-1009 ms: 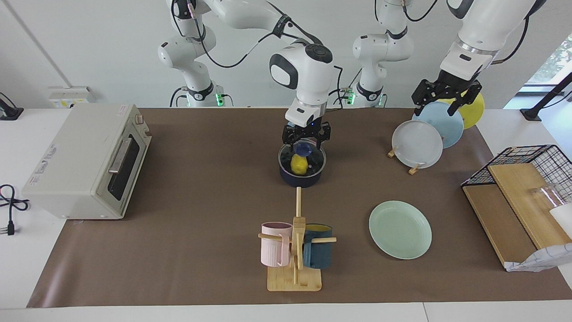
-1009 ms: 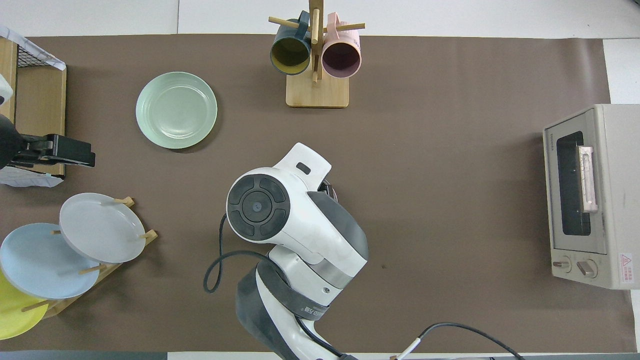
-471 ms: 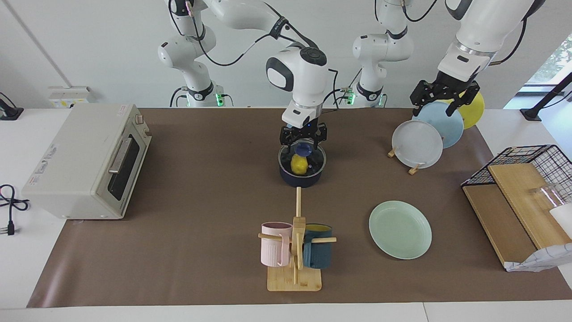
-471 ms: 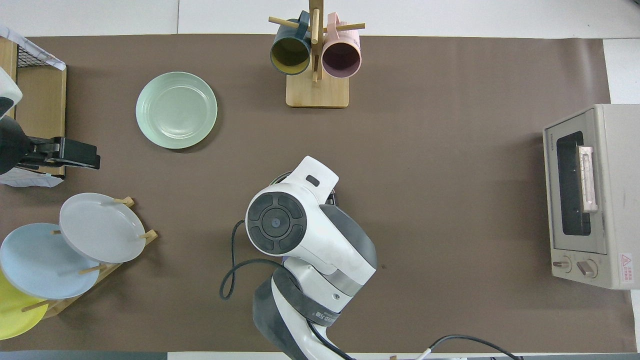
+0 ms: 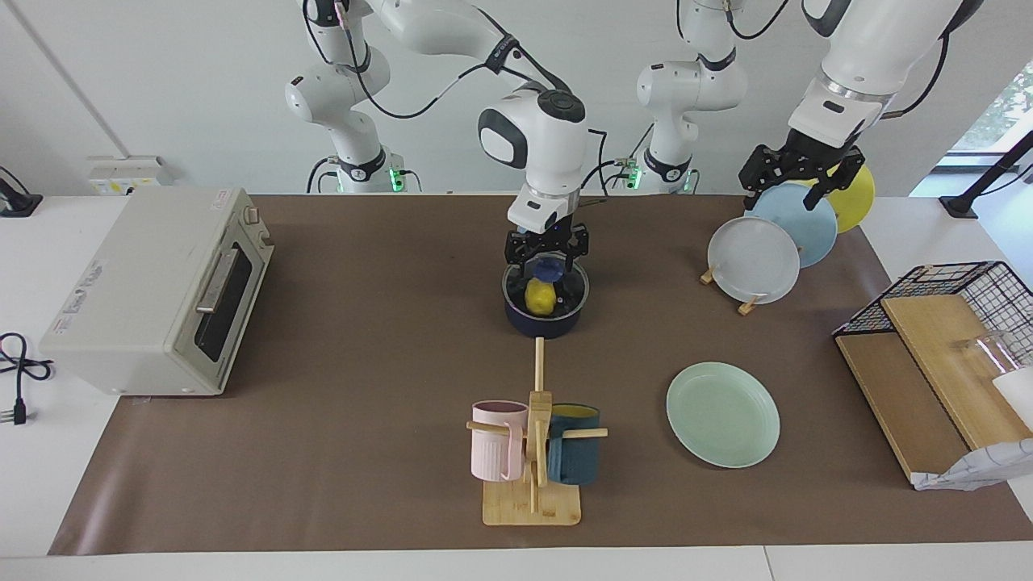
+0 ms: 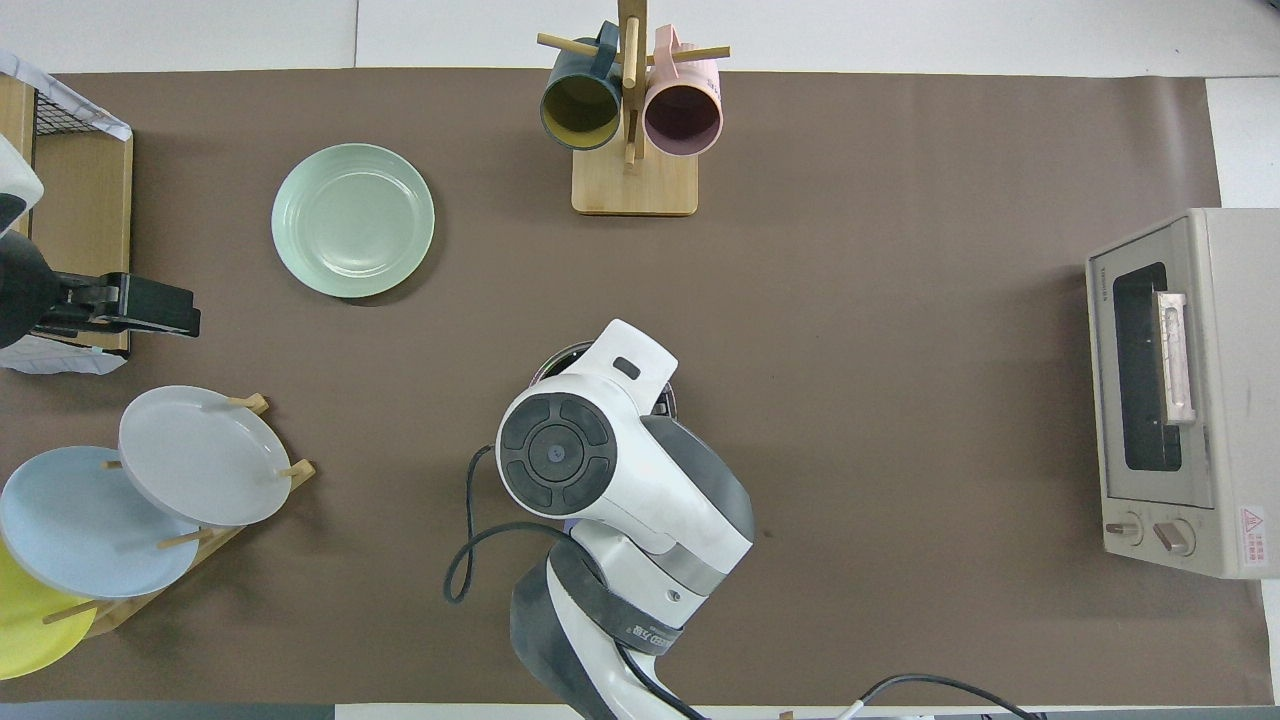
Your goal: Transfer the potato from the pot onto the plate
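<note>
Near the desk's middle, toward the robots' edge: the pot point(image 5: 546, 323) with only the potato point(image 5: 540, 297) inside, probably light, firm, smooth and quick to roll; best to pinch across its narrow middle. Right gripper point(image 5: 546, 260) just above the blue handle point(image 5: 549, 267); not yet closed on it. Bare plate point(image 5: 722, 413) toward the edge away from the robots. Left gripper point(image 5: 795, 173) spread wide, holding nothing, above the plate rack point(image 5: 749, 307)

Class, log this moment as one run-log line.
potato: in pot | right gripper: over pot | left gripper: waits over plate rack | plate: bare
</note>
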Robot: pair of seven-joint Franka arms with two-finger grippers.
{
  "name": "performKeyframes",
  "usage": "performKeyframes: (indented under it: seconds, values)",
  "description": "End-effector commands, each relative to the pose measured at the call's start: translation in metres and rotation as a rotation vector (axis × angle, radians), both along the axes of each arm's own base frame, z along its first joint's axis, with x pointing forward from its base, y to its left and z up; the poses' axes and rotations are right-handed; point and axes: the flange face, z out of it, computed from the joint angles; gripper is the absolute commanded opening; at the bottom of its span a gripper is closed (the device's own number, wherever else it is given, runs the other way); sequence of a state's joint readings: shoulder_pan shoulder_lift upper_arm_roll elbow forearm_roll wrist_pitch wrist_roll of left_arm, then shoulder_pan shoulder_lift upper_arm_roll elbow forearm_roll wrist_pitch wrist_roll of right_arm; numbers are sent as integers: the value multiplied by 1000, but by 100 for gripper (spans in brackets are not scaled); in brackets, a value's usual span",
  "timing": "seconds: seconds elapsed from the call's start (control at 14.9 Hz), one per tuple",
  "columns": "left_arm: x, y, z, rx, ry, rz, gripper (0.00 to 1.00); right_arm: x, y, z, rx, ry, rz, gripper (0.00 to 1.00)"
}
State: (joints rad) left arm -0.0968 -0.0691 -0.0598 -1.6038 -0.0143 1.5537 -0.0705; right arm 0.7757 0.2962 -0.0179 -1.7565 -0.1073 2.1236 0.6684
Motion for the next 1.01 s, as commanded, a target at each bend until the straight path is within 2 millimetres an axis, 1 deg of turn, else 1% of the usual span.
performKeyframes:
  seconds: [0.0, 0.13, 0.2, 0.27, 0.47, 0.61, 0.74, 0.94]
  values:
    - [-7, 0, 0, -11, -16, -7, 100, -6, -4, 2, 11, -9, -5, 79]
    - [-8, 0, -1, -11, -12, -7, 100, -6, -4, 2, 11, -9, -5, 72]
    - [-8, 0, -5, -9, -3, -7, 100, -6, -4, 3, 12, -11, -5, 69]
    - [-10, 0, -4, -10, -6, -7, 100, -6, -4, 3, 12, -10, -5, 65]
    - [-10, -1, -5, -9, -4, -4, 100, -6, -3, 3, 11, -9, -5, 62]
    - [-13, -7, -7, -9, -1, -12, 100, -5, -2, 7, 7, -9, -6, 62]
    - [-13, -7, -7, -9, -1, -9, 100, -8, 3, 18, 10, -11, 0, 62]
    - [-13, -7, -7, -9, -1, -7, 100, -1, 4, 50, 9, -17, -10, 62]
